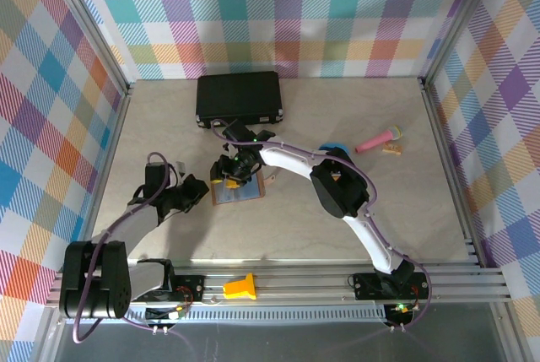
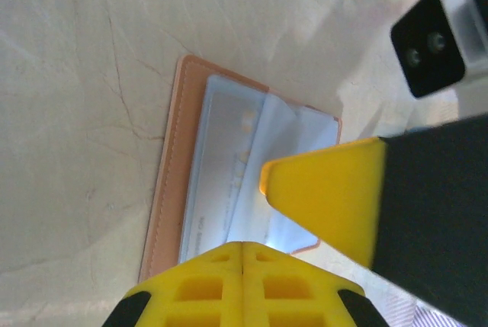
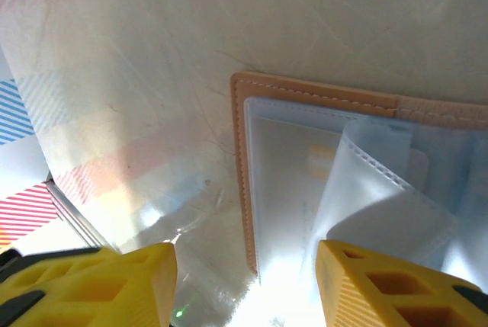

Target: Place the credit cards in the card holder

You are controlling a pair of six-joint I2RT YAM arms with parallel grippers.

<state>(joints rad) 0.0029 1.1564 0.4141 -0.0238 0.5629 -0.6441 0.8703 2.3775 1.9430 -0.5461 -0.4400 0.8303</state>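
The worktop (image 1: 405, 210) is fenced by checked walls (image 1: 51, 92) on three sides. It lies bare along the right and front, with open room left of the arms too. One black case (image 1: 239, 96) sits against the back edge. One blue tray (image 1: 332, 146) is mostly hidden under the right arm, with one pink microphone (image 1: 377, 139) beside it. One card holder (image 1: 245, 191) lies open mid-worktop, its clear pockets facing up. One pale card (image 3: 316, 161) shows faintly through a pocket; I cannot tell whether there are more. The left claw (image 2: 242, 266) is pressed together, holding nothing, at the holder's edge. The right claw (image 3: 244, 285) hangs spread over the pockets and grips nothing.
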